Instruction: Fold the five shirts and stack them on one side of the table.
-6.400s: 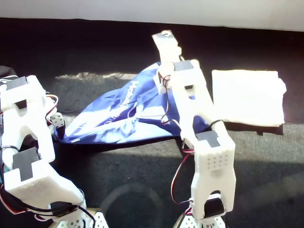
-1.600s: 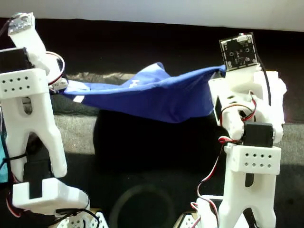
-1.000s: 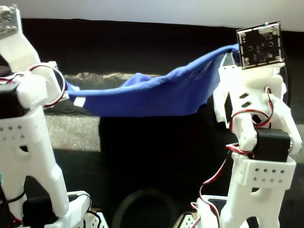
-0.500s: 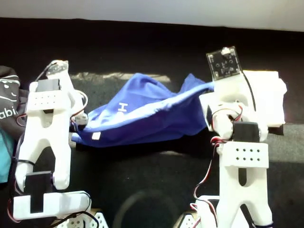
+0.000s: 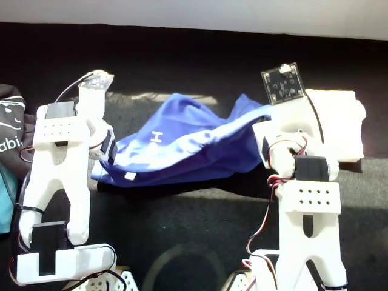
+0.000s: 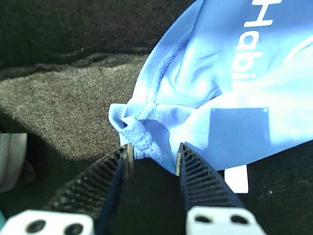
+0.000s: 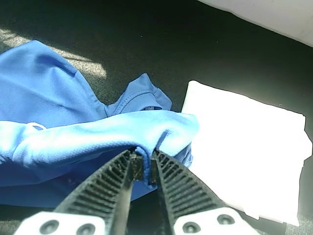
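Pinching a fold of the blue shirt (image 7: 73,142): right gripper (image 7: 144,166), jaws pressed together on the cloth. Left gripper (image 6: 152,157): jaws spread, shirt hem at their tips (contact unclear). The shirt lies crumpled on the dark table (image 5: 200,230) between both grippers. Just beyond the right gripper lies a folded white shirt (image 7: 244,142).

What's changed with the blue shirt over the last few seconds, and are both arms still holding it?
The blue shirt, stretched in the air between both arms a second ago, has come down and lies bunched on the table. The left jaws have opened at its hem; the right jaws stay clamped on the other end. The folded white shirt beside the right arm has not moved.
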Controlling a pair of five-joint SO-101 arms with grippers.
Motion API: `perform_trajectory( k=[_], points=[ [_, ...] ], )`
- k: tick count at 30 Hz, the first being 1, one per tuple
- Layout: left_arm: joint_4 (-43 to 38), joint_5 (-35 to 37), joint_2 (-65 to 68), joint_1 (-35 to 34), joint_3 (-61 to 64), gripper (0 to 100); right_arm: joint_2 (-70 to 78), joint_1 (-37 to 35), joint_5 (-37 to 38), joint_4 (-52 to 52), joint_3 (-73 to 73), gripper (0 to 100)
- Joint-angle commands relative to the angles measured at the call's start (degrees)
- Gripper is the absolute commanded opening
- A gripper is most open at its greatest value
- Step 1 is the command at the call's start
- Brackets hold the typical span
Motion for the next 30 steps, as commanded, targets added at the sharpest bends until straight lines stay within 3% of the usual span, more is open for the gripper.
perform_trajectory(
  k=[1,12,16,21,26,30],
  points=[
    [-0.7,-3.69,-1.89,0.4,-0.04,15,-0.66,-0.31,-0.18,-0.92,-0.57,0.7],
    [-5.54,-7.03,-1.71,0.4,2.33,15,-0.66,-0.31,-0.09,-0.92,-0.57,0.7],
    [-5.1,-6.95,-1.71,0.4,2.42,0,-0.66,-0.13,-0.09,-0.75,-0.57,0.7],
    [-4.92,-6.95,-2.42,-0.31,1.8,1,-0.75,-0.13,-0.44,-0.66,-0.66,0.7],
    [0.53,-6.15,-4.7,-0.22,-0.48,1,-6.11,-0.22,-0.62,-0.75,-0.57,0.7],
    [5.1,-0.79,-10.86,0.04,-5.67,1,-13.93,-0.22,-0.62,-2.33,-0.57,0.7]
  ],
)
